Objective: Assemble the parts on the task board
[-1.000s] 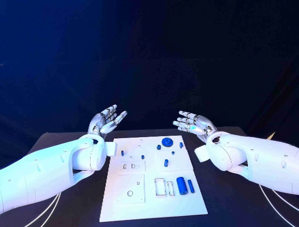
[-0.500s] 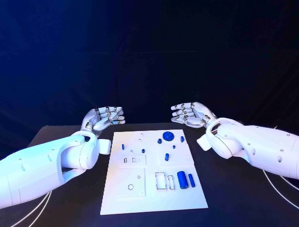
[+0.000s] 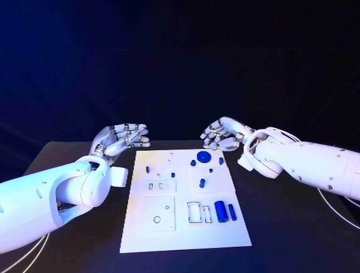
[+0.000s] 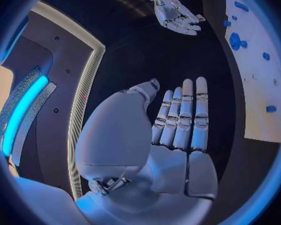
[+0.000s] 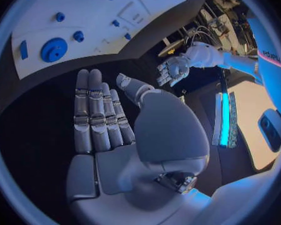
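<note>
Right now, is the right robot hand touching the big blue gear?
Apart. The right wrist view shows dark table between the right robot hand and the blue gear on the task board.

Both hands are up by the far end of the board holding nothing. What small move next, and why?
Probably lower the right hand toward the blue gear: it hovers just beyond that far edge of the task board, nearer than the left hand, and holds nothing.

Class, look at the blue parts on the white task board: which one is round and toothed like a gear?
The blue gear, at the board's far end nearest the right hand. It is a wide toothed disc; the other blue parts are small pegs or long cylinders.
</note>
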Controlling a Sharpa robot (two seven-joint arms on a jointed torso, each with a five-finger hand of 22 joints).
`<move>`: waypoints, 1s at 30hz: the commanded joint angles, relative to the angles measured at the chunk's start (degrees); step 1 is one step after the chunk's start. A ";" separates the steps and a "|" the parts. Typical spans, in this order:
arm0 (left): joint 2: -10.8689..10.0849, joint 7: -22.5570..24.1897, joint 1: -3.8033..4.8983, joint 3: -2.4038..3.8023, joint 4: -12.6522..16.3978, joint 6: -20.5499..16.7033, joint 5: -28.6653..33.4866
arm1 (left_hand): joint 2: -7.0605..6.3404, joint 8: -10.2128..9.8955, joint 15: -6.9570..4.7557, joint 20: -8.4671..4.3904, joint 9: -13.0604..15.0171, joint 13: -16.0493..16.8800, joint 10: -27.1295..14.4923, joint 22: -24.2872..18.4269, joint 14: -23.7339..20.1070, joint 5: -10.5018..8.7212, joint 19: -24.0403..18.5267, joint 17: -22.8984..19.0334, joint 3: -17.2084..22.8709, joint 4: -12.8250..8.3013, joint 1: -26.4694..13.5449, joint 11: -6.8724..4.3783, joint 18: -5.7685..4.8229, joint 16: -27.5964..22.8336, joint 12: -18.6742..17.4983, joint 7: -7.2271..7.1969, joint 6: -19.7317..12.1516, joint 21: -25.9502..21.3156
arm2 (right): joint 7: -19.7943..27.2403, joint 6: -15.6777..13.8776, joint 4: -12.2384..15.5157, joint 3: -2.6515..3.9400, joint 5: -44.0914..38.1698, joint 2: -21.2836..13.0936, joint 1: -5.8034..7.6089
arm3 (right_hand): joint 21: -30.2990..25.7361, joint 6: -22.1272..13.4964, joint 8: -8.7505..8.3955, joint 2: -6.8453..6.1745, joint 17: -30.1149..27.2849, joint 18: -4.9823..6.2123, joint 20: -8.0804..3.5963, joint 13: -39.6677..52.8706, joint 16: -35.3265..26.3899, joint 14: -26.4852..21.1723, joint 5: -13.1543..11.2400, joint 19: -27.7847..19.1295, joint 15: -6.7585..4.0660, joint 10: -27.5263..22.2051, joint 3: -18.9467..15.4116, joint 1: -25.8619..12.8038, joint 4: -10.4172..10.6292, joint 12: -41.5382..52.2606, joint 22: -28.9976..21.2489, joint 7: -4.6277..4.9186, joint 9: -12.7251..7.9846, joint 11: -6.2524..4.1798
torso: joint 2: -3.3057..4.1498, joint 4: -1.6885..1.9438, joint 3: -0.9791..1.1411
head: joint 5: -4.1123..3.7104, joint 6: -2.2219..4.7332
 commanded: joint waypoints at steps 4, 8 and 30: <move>-1.39 0.04 0.40 0.19 3.17 2.14 -0.96 | -0.78 -0.44 -0.04 -0.07 0.14 0.02 0.32 0.43 0.40 -0.12 0.27 0.62 -0.03 0.28 -0.48 0.09 0.48 0.28 -0.42 0.10 -0.20 0.80 | -9.71 3.12 0.60 0.07 -19.43 0.56 0.62 | 6.90 1.57 0.10 -1.82 8.61 0.16 -2.13 0.41 8.64 5.94 0.18 4.04 -1.61 1.61 0.08 -0.60 0.70 -0.53 4.46 -0.91 0.87 -1.26 | 1.83 1.34 -0.53 | -0.31 -0.61; -2.00 -0.16 0.59 0.25 4.53 1.98 -0.97 | -0.84 -0.47 -0.05 -0.10 0.17 0.03 0.31 0.59 0.40 -0.12 0.34 0.83 -0.03 0.29 -0.58 0.09 0.49 0.30 -0.53 0.10 -0.26 1.08 | -11.57 3.40 0.59 0.08 -23.04 0.95 0.74 | 15.20 1.67 -0.26 -3.02 17.10 -0.49 -2.62 1.27 18.52 6.90 0.26 6.22 -2.12 1.91 1.62 -1.11 1.69 -0.59 12.29 -1.37 1.86 -1.67 | 2.57 1.87 -0.70 | -0.88 -0.55; -3.39 -0.57 2.22 0.58 8.16 1.56 -0.99 | -0.92 -0.62 -0.01 -0.17 0.25 0.04 0.16 1.21 0.16 -0.13 0.47 1.55 0.05 0.16 -0.73 0.17 0.47 0.20 -0.97 0.20 -0.52 2.13 | -14.32 5.33 -0.86 0.08 -27.39 3.44 0.68 | 51.59 -0.18 -0.95 -4.63 53.59 -5.98 -1.48 2.70 56.58 8.72 0.11 14.66 -1.34 -3.46 1.20 -1.03 3.98 -0.53 57.34 -1.34 5.25 -1.07 | 4.74 2.98 -1.48 | -1.93 -0.29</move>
